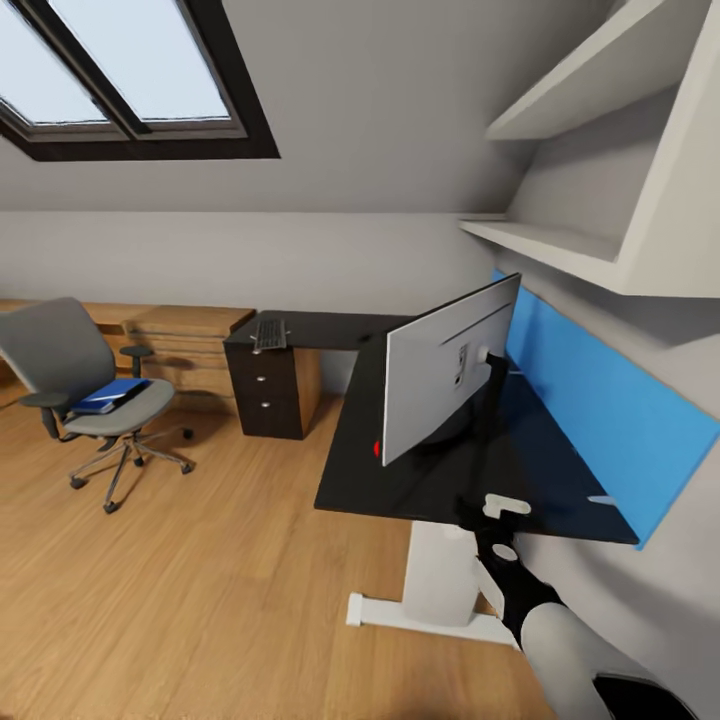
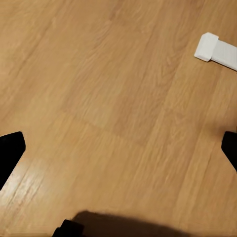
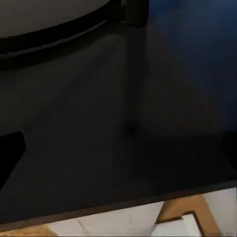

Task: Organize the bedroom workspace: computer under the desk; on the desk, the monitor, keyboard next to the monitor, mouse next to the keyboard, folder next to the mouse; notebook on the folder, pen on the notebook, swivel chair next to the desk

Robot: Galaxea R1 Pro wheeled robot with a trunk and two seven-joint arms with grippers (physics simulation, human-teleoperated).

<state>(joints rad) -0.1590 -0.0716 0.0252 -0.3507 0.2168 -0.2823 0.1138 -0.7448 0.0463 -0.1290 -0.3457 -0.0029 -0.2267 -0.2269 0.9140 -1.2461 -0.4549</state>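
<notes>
Currently the right gripper, fingers spread wide and empty, hovers over the desk edge just beside the monitor, whose long axis runs away from it, while the left gripper gapes over bare floor.

White-shelled right arm, black joints, black tool fingertips
</notes>
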